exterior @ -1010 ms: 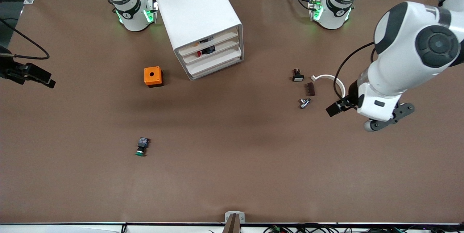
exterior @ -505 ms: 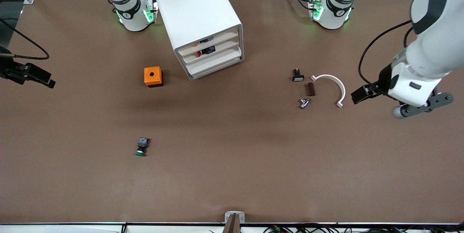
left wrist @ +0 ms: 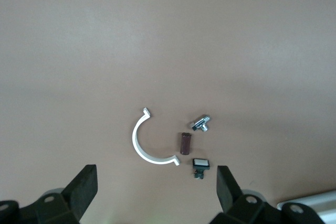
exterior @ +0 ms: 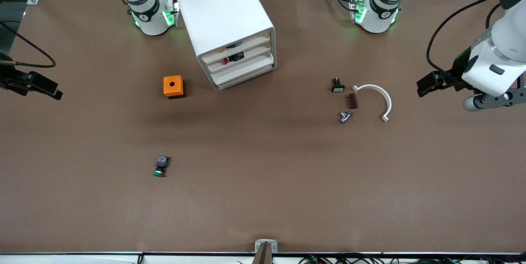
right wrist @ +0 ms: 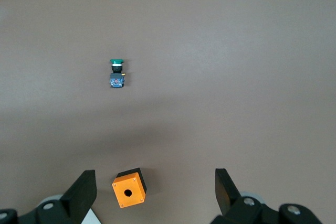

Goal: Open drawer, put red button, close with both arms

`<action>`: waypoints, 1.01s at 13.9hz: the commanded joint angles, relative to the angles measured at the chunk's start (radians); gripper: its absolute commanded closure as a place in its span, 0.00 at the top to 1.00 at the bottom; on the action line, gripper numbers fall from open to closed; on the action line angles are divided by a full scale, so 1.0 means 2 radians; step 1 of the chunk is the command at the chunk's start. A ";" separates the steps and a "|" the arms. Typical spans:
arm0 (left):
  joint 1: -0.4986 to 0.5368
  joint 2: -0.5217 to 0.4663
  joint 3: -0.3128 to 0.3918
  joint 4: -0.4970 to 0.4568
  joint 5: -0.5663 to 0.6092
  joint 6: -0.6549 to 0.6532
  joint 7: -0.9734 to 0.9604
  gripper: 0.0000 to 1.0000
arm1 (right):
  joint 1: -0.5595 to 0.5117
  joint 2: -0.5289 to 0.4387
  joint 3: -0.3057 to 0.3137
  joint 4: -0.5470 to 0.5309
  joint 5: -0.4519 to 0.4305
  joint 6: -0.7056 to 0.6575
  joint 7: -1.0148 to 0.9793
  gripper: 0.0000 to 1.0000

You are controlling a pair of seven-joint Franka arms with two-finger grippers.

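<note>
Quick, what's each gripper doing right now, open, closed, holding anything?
Left gripper: open, empty, over the left arm's end of the table.
Right gripper: open, empty, over the right arm's end of the table.

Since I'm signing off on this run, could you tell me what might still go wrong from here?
1. The red button lies in the drawer, at its front edge. A jolt to the cabinet could perhaps tip it out.
2. The left pincer hangs open over the table's left-arm end, the right pincer open over the other end. If either sweeps low, it may scatter the white curved piece or orange box.
</note>
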 commanded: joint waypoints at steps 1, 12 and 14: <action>0.010 -0.031 0.000 -0.026 0.008 -0.009 0.028 1.00 | -0.005 0.002 0.004 0.006 -0.009 -0.002 0.000 1.00; 0.011 -0.120 0.017 -0.115 -0.006 0.002 0.047 1.00 | -0.005 0.002 0.004 0.006 -0.012 -0.002 0.000 1.00; 0.012 -0.140 0.018 -0.142 -0.006 0.020 0.047 1.00 | -0.005 0.002 0.004 0.006 -0.012 -0.002 0.000 1.00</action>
